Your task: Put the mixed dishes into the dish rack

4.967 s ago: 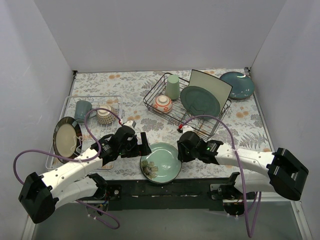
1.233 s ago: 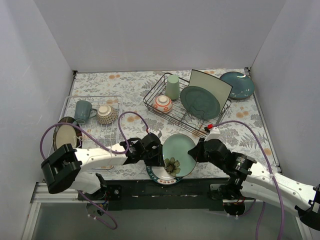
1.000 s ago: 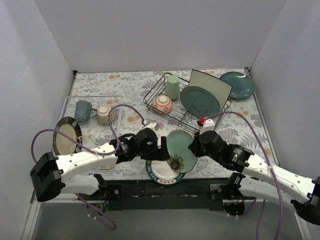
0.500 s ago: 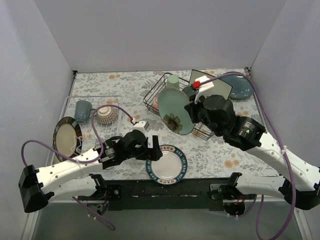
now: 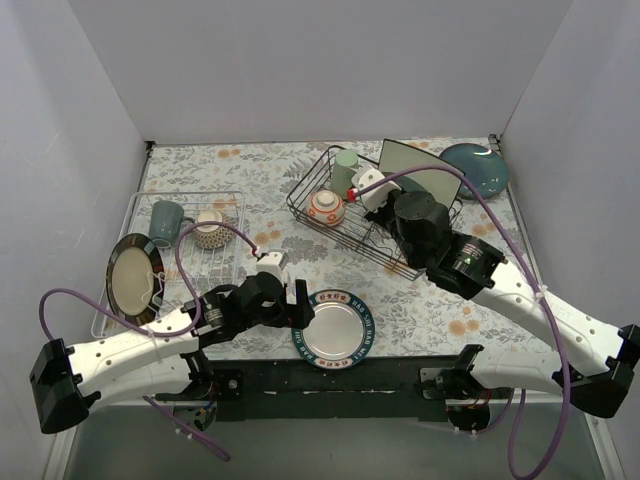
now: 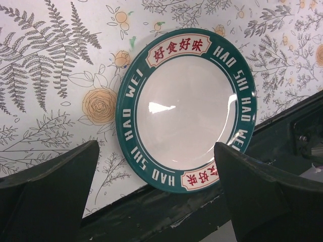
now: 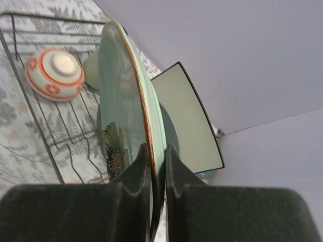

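At 9 o'clock on the surface [image 5: 250,170] I see the pale wire tray [image 5: 232,262] holding a teal mug [image 5: 164,218] and a speckled bowl [image 5: 208,230], with a dark-rimmed plate [image 5: 131,276] at its left edge. None of these is in the dish rack.

Near 6 o'clock, the left fingers [image 5: 297,300] stand wide apart and hold nothing. They hang just to the 9 o'clock side of a green-rimmed lettered plate [image 6: 185,108], which lies flat by the near edge.

At 1 o'clock sits the dish rack [image 5: 305,190]. Already loaded are the pale green cup [image 5: 346,165], the red-orange patterned bowl [image 5: 326,207] and the white square plate [image 7: 189,118], which stands at the rack's far side.

The right fingers [image 7: 139,169] are clamped on the rim of the light green flower plate [image 7: 117,91] and hold it on edge over the rack. I cannot tell whether it has reached the wires.

At 2 o'clock a teal plate [image 5: 475,170] lies outside the rack.

As I judge it, the job is well past half done. The held plate needs seating, and the lettered plate, and perhaps the teal one, are left.
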Motion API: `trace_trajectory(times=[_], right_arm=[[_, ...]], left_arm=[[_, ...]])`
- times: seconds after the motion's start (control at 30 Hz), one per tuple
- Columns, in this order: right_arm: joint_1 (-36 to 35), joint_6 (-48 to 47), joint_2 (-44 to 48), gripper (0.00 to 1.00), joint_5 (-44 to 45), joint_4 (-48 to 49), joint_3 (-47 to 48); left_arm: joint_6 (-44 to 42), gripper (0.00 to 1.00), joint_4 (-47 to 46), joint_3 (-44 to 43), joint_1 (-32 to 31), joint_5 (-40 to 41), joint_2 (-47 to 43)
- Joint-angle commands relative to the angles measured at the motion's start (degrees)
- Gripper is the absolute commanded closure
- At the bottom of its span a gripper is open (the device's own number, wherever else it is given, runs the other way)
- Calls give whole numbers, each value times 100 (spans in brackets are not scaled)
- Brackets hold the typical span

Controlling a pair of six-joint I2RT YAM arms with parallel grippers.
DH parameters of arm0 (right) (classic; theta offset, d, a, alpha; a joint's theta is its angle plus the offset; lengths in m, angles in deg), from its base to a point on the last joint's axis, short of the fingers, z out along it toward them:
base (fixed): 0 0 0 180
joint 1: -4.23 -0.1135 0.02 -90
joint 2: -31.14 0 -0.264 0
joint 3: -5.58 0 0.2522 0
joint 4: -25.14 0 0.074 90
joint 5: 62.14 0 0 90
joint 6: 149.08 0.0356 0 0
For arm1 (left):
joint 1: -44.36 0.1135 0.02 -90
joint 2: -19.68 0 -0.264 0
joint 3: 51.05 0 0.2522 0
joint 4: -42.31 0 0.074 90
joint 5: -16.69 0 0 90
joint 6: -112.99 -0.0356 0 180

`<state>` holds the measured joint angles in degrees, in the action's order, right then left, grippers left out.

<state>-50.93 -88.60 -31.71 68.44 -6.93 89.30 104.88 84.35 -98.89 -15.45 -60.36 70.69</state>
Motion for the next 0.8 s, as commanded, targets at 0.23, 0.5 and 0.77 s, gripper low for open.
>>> trace_trajectory(times=[0.23,0.5,0.77], right_arm=[[734,-1530,-122,99,3,1250,-472],[1042,-1548,-183,99,-515,1479,-974],[1103,-1522,-465,99,-630,1497,-1089]], left_arm=[[-6,2,-50,113,-22,340,-310],[55,2,-41,148,-22,340,-442],[99,2,-50,201,-22,375,-635]])
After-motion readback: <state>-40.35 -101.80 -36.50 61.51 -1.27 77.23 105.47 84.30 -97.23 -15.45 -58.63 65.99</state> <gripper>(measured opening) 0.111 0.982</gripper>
